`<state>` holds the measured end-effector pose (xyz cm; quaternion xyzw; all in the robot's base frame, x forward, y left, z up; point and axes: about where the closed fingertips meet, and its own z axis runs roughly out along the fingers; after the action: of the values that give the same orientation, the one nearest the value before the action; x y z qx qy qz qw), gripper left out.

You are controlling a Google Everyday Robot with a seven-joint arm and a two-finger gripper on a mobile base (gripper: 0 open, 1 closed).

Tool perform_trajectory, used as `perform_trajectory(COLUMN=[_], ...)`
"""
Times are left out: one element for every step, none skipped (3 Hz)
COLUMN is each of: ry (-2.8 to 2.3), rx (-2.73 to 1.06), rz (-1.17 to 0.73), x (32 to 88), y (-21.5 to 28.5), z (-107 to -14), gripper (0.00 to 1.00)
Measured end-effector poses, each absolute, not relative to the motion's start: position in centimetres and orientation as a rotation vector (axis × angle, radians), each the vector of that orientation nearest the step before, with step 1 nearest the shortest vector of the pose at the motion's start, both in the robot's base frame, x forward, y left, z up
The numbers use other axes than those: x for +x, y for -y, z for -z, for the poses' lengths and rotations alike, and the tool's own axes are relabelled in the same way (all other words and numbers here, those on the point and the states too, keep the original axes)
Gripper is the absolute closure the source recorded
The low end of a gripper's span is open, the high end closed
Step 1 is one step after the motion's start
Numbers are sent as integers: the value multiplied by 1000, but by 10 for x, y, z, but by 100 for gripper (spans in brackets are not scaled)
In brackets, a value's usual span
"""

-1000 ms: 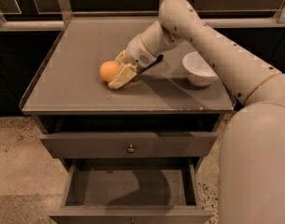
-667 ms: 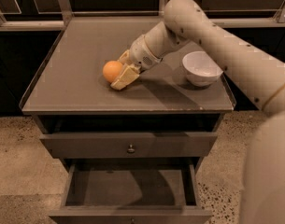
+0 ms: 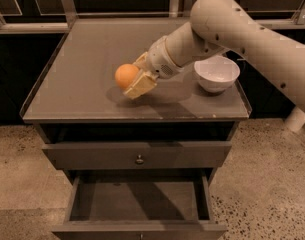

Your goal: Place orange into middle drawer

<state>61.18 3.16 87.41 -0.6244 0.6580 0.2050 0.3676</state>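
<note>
The orange (image 3: 125,75) is above the grey cabinet top (image 3: 82,84), near the front middle, and casts a shadow below it. My gripper (image 3: 132,77) reaches in from the right. Its yellowish fingers (image 3: 140,86) are closed around the orange's right side, one behind it and one in front. The middle drawer (image 3: 142,204) is pulled open at the bottom of the view, directly below and in front of the orange. Its dark inside looks empty.
A white bowl (image 3: 217,73) stands on the cabinet top just right of my wrist. The upper drawer front (image 3: 92,155) with its round knob (image 3: 139,159) is closed above the open drawer. The top has a raised rim. Speckled floor lies on both sides.
The gripper and the orange have shifted a little to the right and towards the front edge, the orange staying between the fingers. The arm has swung higher in view.
</note>
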Motion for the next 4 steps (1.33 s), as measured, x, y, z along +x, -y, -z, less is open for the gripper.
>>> perform_trajectory(ry=[-1702, -1760, -1878, -1968], rx=[-1593, -1495, -1359, -1259], rz=[-527, -491, -455, -458], x=[601, 559, 531, 518], y=[-27, 0, 44, 75], z=[-873, -875, -846, -809], gripper=[100, 100, 100, 100])
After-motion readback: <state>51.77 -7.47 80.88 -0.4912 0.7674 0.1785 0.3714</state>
